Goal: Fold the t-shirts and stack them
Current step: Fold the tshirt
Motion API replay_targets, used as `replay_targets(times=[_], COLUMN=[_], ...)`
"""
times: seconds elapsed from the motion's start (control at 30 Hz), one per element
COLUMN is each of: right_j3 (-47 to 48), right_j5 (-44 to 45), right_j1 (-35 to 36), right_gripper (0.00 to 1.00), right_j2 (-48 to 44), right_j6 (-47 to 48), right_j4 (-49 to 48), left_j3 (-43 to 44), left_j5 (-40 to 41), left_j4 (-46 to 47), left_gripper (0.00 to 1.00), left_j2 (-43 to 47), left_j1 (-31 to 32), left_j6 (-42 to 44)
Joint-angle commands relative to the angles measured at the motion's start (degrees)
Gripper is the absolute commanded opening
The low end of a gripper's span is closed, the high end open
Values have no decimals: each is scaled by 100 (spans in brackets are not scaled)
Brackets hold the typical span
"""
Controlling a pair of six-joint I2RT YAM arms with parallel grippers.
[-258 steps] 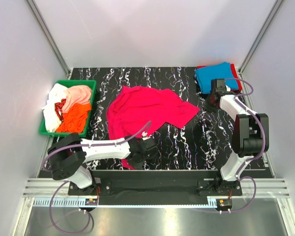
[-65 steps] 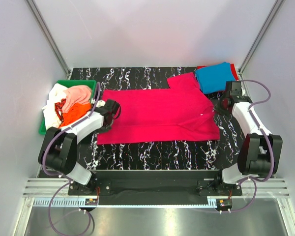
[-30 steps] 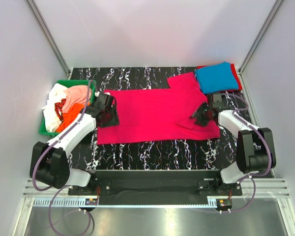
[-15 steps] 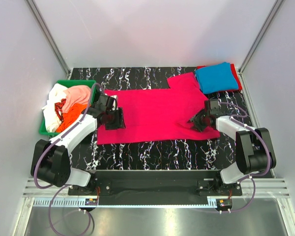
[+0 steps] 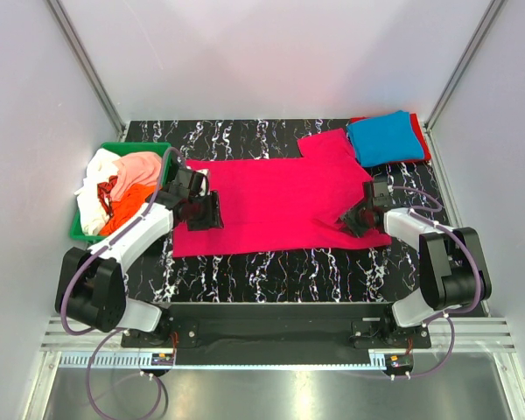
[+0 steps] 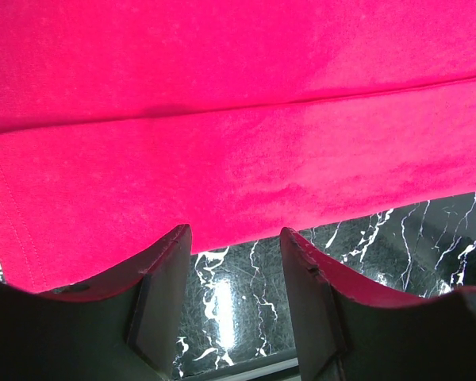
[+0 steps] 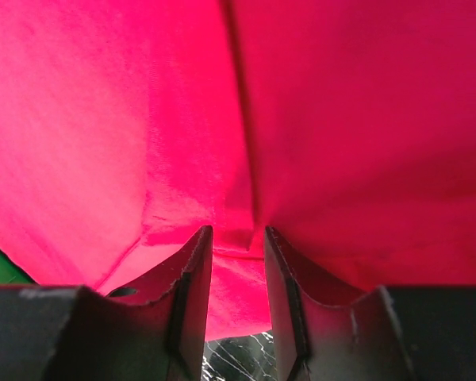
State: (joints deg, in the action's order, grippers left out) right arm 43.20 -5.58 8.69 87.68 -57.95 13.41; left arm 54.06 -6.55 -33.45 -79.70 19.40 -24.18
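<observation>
The magenta t-shirt [image 5: 280, 197] is laid flat across the middle of the table [image 5: 271, 267], unmoved since two seconds before. The left gripper [image 6: 235, 235], seen then beside the green bin [image 5: 77, 233], has been brought over the shirt's left hem, with its fingers spread and nothing held. The right gripper [image 7: 236, 232], seen then off the cloth below the folded blue t-shirt [image 5: 383, 138], is now pinched on a raised ridge by the right sleeve.

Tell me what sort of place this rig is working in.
Probably a lab robot cell, not a home: white panel walls on aluminium posts, a black marbled tabletop, a green bin of tees.
</observation>
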Motion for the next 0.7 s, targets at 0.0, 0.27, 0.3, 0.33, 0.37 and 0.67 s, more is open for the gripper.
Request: replay_targets(times=[0.0,0.27,0.3,0.33,0.37,0.67], right_j3=[-5,83,127,136,145,215], right_j5=[242,189,155,128,93,189], right_j1=[72,89,89,89,98,142], right_gripper=[39,39,39,39,39,0], right_j2=[-129,126,161,188,240,39], right_j6=[-137,-234,-251,-269,-286,-24], right_j4=[100,-101,-110,-128,-137,-480], left_j3=[95,25,25,34,34,78], left_j5=[57,145,154,162,162,224], left_j4=[120,93,111,93,93,58], left_gripper=[54,54,54,54,54,54], left_j2=[-54,-2,-2,-10,-10,-19], left_j1=[-15,-15,-15,-15,-6,-15], left_j6=[-34,-43,-42,-51,-43,-16])
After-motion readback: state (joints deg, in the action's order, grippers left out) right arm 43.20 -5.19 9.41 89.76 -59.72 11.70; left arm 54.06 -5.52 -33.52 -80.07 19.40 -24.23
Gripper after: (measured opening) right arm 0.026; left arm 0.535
